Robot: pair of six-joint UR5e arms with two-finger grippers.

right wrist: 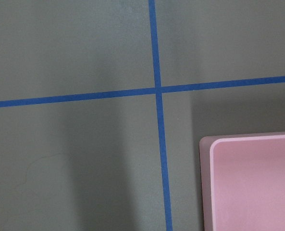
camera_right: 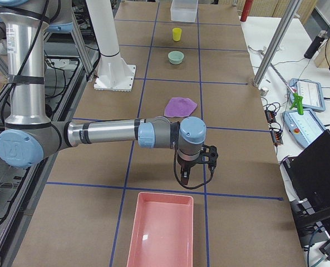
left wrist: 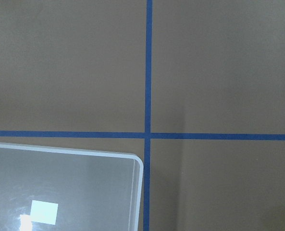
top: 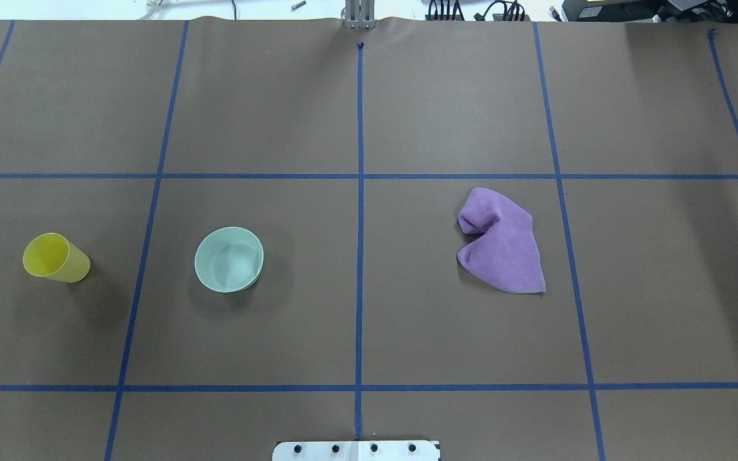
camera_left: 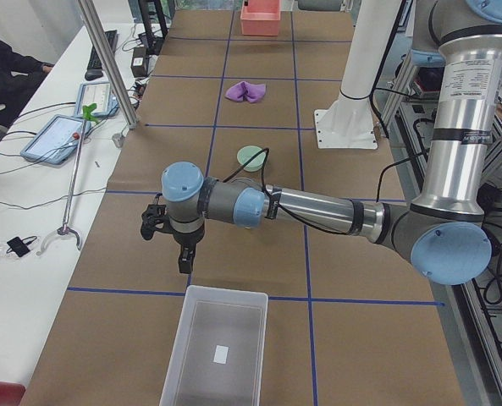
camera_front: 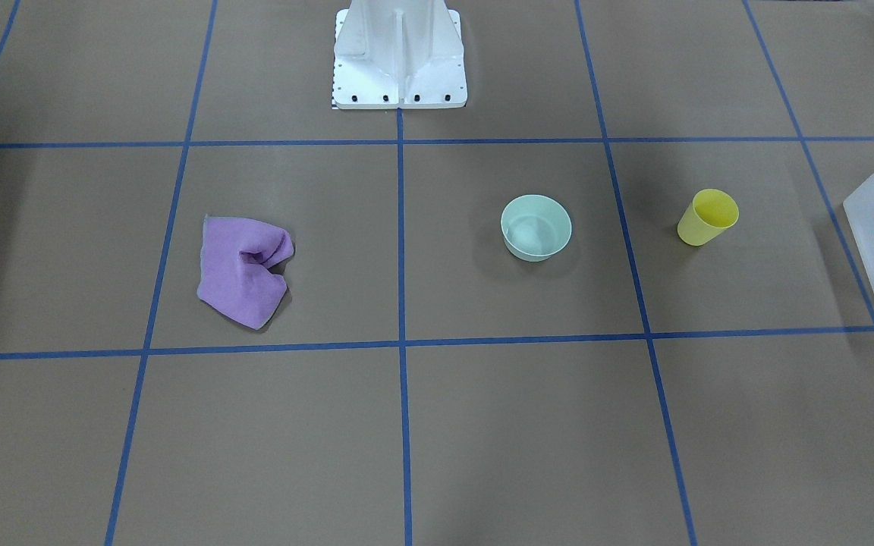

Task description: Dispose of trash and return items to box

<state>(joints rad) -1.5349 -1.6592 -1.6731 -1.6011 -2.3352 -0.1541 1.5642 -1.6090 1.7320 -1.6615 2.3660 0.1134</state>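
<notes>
The yellow cup (camera_front: 707,218) stands upright on the brown table; it also shows in the overhead view (top: 55,257). The mint-green bowl (camera_front: 536,227) sits upright beside it, also in the overhead view (top: 229,259). The translucent box (camera_left: 225,290) stands at the table's left end, and its corner shows in the left wrist view (left wrist: 137,192). My left gripper (camera_left: 183,258) hangs above the table just short of the box. My right gripper (camera_right: 185,179) hangs near the pink tray (camera_right: 162,194). I cannot tell whether either is open or shut. Both are far from the cup and bowl.
A crumpled purple cloth (top: 503,246) lies on the right half of the table. The white robot base (camera_front: 399,57) stands at the table's robot-side edge. The pink tray's corner shows in the right wrist view (right wrist: 204,183). Blue tape lines grid the table.
</notes>
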